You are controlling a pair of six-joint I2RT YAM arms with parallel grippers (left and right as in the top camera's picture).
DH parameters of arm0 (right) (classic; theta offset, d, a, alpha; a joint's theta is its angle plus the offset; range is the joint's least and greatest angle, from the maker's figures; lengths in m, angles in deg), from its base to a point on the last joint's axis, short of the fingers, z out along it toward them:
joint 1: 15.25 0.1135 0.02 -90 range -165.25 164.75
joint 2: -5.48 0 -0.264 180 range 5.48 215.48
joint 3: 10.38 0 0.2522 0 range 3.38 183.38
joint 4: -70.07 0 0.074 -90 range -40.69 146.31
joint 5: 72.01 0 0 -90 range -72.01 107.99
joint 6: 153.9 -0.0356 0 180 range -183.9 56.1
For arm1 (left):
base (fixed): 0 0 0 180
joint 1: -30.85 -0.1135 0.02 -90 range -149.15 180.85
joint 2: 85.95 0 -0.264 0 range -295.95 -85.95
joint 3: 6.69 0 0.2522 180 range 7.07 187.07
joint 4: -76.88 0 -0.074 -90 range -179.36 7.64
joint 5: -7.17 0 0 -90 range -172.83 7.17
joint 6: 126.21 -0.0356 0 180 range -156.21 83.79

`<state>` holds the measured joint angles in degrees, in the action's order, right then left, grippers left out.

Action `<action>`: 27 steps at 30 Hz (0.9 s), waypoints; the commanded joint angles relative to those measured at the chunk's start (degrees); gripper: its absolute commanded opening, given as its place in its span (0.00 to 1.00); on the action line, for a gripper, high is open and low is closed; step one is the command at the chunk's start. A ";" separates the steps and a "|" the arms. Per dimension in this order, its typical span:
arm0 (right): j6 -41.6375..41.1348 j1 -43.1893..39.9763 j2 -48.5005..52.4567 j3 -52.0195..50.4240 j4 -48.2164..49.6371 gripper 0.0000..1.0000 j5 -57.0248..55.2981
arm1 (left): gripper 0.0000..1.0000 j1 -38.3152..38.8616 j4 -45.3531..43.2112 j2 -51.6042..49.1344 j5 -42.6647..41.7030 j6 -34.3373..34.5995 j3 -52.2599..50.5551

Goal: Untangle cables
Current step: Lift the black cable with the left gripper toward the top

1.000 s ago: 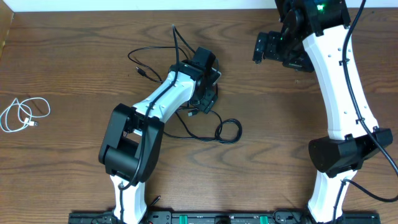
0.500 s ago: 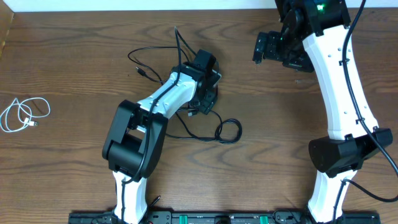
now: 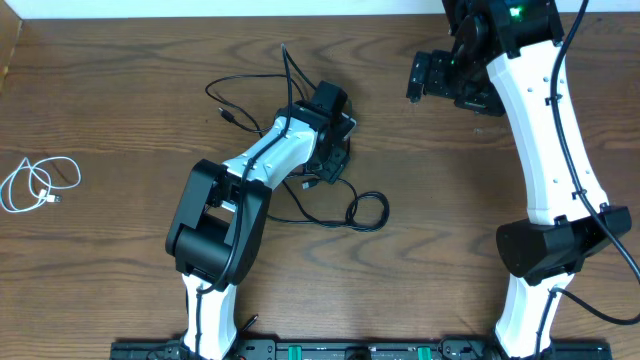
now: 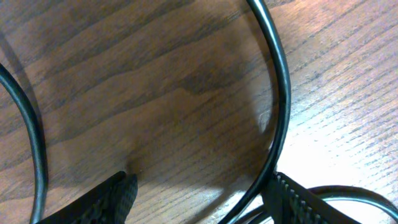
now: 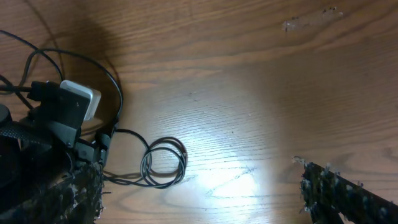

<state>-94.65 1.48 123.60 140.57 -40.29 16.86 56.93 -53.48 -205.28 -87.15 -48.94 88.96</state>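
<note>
Far L, near the table's L edge: white cable (image 3: 40, 185), coiled in a loose bundle w/ its plug end on the R side, well apart from everything else. Wide bare wood btwn it and the L arm (image 3: 215, 235).

Centre-L: black cables (image 3: 300, 205) lie tangled on the table (image 3: 120, 290). Thin loops run up-L to a small plug (image 3: 228, 116), one strand heads toward the far edge, and a small double loop (image 3: 368, 212) sits on the R side of the heap. L gripper (image 3: 332, 160) is low over the middle of the tangle. In the wrist view its fingers (image 4: 118, 196) stand well apart w/ bare wood btwn them and nothing clamped. One black strand curves down just beside the R-hand finger; touching or not, can't tell. Another strand passes at that view's L edge.

R of the heap: open wood across to the R arm (image 3: 550, 170). R gripper (image 3: 425, 78) is near the far R corner, well apart from all cables, fingers spread wide, holding nothing.

Surface: dark brown wood grain, w/ a glare patch and a small pale scuff (image 5: 311, 18) in the R wrist view. A pale strip (image 3: 200, 8) runs past the far edge. A black rail w/ green bits (image 3: 330, 350) runs along the near edge.
</note>
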 commanded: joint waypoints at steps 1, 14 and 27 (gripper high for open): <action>0.42 0.22 -0.37 -0.07 -0.07 0.99 -0.70 | 0.68 -0.48 -0.02 -1.03 0.81 -0.55 -1.20; 0.42 0.22 -0.37 -0.07 -0.07 0.99 -0.70 | 0.57 -4.48 3.54 -4.00 0.48 -0.11 -1.20; 0.42 0.22 -0.37 -0.07 -0.07 0.99 -0.70 | 0.13 -4.37 2.19 -4.33 0.26 -0.11 -0.22</action>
<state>-94.65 1.48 123.60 140.57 -40.27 16.86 52.91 -51.42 -205.78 -87.78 -49.16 89.31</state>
